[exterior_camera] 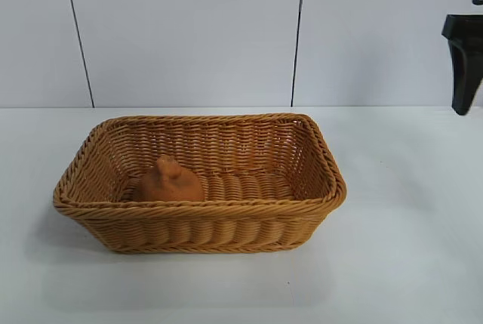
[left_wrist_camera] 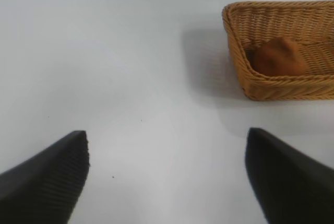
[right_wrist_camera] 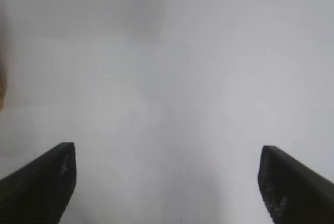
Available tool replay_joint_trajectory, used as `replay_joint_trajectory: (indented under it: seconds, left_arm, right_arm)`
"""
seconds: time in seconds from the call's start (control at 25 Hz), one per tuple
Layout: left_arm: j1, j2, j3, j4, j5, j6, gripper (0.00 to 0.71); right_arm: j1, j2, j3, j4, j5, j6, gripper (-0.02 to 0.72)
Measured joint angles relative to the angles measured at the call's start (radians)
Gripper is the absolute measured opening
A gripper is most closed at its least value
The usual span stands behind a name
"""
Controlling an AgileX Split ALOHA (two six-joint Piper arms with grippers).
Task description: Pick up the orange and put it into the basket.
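Observation:
The orange (exterior_camera: 168, 181), dull brownish-orange with a knobby bump on top, lies inside the wicker basket (exterior_camera: 324, 159), in its left front part. The left wrist view shows the orange (left_wrist_camera: 279, 57) in the basket (left_wrist_camera: 237, 46) too, some way from my left gripper (left_wrist_camera: 167, 153), which is open, empty and over bare table. My right gripper (exterior_camera: 462, 75) hangs high at the right edge of the exterior view, well clear of the basket. Its wrist view shows it (right_wrist_camera: 167, 161) open and empty above the white table.
The white table (exterior_camera: 407, 248) spreads round the basket on all sides. A panelled white wall (exterior_camera: 189, 29) stands behind it.

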Motion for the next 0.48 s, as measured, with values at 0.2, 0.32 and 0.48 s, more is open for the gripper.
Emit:
replay_joint_trajectory:
  seconds: [0.2,0.32,0.48]
  left_arm:
    - [0.0,0.0,0.0,0.0,0.0,0.0,0.583]
    - [0.0,0.0,0.0,0.0,0.0,0.0,0.583]
    - [0.0,0.0,0.0,0.0,0.0,0.0,0.583]
  right_arm:
    - [0.0,-0.241,0.279,0.002,0.001,-0.004,0.652]
    - [0.0,-0.401,0.435,0.002,-0.035,-0.005,0.652]
    - [0.0,-0.615,0.619,0.002,-0.116,-0.005,0.652]
